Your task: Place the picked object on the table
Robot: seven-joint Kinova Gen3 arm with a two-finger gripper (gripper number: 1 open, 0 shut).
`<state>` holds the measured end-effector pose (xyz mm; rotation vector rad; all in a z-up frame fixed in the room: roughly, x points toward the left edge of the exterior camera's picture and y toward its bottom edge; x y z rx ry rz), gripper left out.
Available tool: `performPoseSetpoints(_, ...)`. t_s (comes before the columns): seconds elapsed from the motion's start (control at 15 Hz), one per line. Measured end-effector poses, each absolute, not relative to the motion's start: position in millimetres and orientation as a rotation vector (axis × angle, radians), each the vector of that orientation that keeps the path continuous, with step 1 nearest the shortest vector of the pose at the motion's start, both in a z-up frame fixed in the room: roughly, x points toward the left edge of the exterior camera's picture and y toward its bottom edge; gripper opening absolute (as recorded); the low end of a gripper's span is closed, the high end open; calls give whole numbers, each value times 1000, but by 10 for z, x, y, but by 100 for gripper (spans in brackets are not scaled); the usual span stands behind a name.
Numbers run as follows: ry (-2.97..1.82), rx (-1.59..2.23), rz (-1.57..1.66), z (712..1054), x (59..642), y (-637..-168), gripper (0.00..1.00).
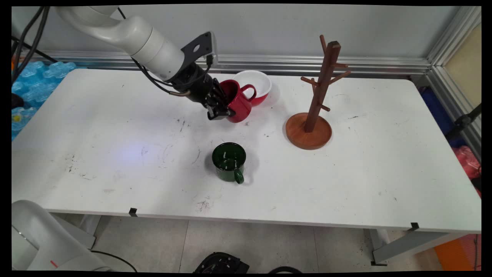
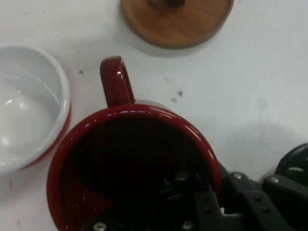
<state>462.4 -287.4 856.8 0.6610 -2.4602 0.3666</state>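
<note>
From above, we see the gripper clamped on the rim of the red mug, one finger inside the wall, so the mug hangs tilted off the table. A bowl sits at its 1 o'clock, the green mug at 6, the wooden rack at 3. Along the hand, we see the mug's handle at 12 o'clock, toward the rack's base.

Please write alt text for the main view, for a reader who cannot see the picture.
A white robot arm's gripper holds a tilted red mug by its rim above a white table, just in front of a red bowl with a white inside. A green mug stands nearer the camera, and a wooden mug tree stands to the right.
</note>
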Motion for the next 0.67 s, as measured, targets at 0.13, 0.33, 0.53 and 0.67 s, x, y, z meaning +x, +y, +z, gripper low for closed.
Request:
performPoseSetpoints(0.13,-2476,652,366,8537,4642,-2870,0)
performPoseSetpoints(0.33,-2502,637,361,8478,4671,-2857,0)
performPoseSetpoints(0.53,-2526,621,354,8421,4692,-2837,0)
performPoseSetpoints(0.67,-2537,613,350,8394,4702,-2824,0)
